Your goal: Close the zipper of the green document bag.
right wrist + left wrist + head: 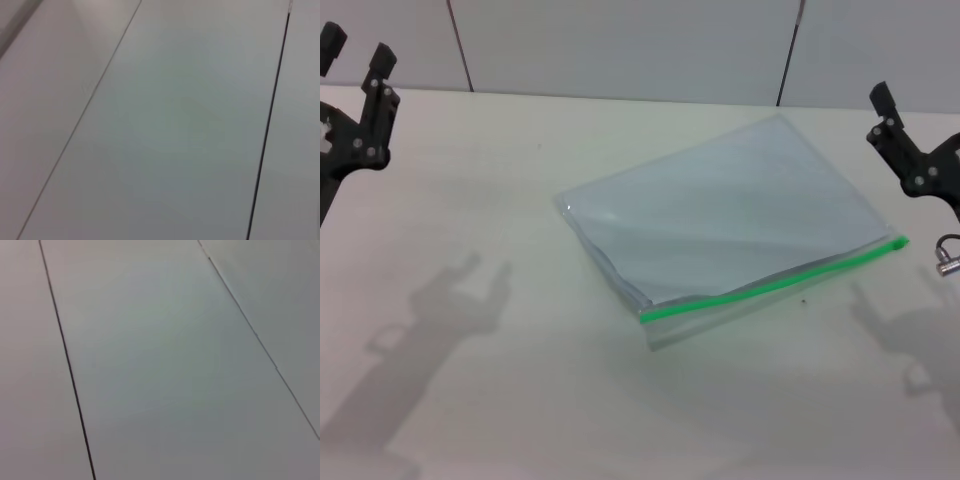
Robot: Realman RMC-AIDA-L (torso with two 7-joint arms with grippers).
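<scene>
The green document bag [720, 215] lies flat in the middle of the white table [470, 180], a translucent pale blue-grey pouch turned at an angle. Its zipper [770, 285] is a bright green strip along the long edge nearest me, running from the lower left up to the right, where it thickens at the end [900, 242]. My left gripper [356, 50] hangs open above the table's far left, well away from the bag. At the frame's right edge my right gripper [885, 105] is raised, just beyond the zipper's right end. Both wrist views show only pale panels.
A wall of pale panels with dark seams [460, 45] stands behind the table. A small metal fitting [947, 262] hangs below the right arm. The arms' shadows fall on the table at the front left [450, 300] and front right [905, 330].
</scene>
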